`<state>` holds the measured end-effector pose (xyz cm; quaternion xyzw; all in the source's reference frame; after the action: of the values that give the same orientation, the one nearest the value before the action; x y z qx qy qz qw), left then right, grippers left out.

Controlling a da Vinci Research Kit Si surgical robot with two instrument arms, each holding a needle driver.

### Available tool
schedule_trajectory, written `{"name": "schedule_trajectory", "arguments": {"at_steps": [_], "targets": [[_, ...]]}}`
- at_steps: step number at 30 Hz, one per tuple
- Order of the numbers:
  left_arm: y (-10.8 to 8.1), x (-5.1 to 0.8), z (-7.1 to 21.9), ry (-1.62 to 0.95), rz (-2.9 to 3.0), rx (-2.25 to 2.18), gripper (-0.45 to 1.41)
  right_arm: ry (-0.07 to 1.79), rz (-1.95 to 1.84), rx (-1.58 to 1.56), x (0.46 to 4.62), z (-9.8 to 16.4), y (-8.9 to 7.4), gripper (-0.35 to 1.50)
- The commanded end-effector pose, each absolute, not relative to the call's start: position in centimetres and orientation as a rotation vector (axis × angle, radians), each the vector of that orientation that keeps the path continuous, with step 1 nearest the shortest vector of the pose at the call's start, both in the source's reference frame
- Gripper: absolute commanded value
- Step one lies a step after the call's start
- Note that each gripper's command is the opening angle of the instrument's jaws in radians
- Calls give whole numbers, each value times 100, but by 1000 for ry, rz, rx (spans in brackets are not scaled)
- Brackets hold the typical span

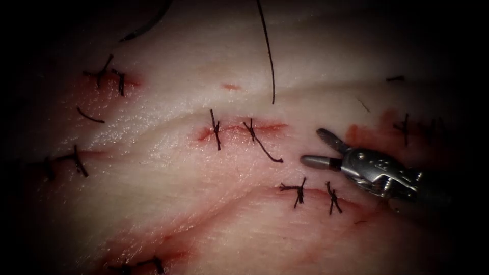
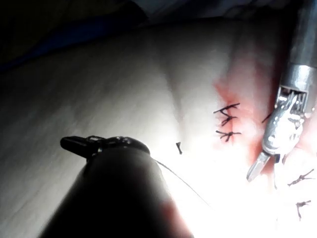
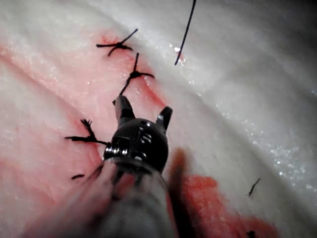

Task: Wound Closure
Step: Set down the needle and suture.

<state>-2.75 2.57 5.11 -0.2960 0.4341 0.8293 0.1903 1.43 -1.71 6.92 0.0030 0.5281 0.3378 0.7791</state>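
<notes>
Right claw (image 1: 320, 147) agape — thread (image 1: 268, 51) apart

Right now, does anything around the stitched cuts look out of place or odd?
One oddity: the middle cut's right-hand stitch has a long tail trailing over the tissue. The right tool hovers open, holding nothing. I can spot the needle at the top left.

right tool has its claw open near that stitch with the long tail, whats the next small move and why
Probably ease the right arm's silver claw left toward the long dark thread tail trailing from the knot on the short red cut. Its jaws stand open and hold nothing, that tail is far longer than its neighbours, and only this tool can cut thread. The needle is partly visible at the top left.
</notes>
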Motion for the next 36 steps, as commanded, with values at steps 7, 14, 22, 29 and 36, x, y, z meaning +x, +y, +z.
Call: {"name": "schedule_trajectory", "arguments": {"at_steps": [7, 14, 22, 29, 36], "targets": [[271, -310, 577, 1196, 2308, -831, -45, 1106, 757, -52, 118, 695, -177, 148], [267, -340, 653, 1106, 2356, -867, -45, 1094, 734, -85, 126, 700, -184, 146], [250, -375, 753, 826, 2518, -831, 54, 951, 585, -41, 141, 704, -195, 109], [218, -408, 799, 482, 2684, -788, 140, 954, 556, -50, 144, 704, -195, 114], [195, -401, 793, 432, 2722, -840, 140, 965, 552, -43, 149, 701, -199, 121]]}}
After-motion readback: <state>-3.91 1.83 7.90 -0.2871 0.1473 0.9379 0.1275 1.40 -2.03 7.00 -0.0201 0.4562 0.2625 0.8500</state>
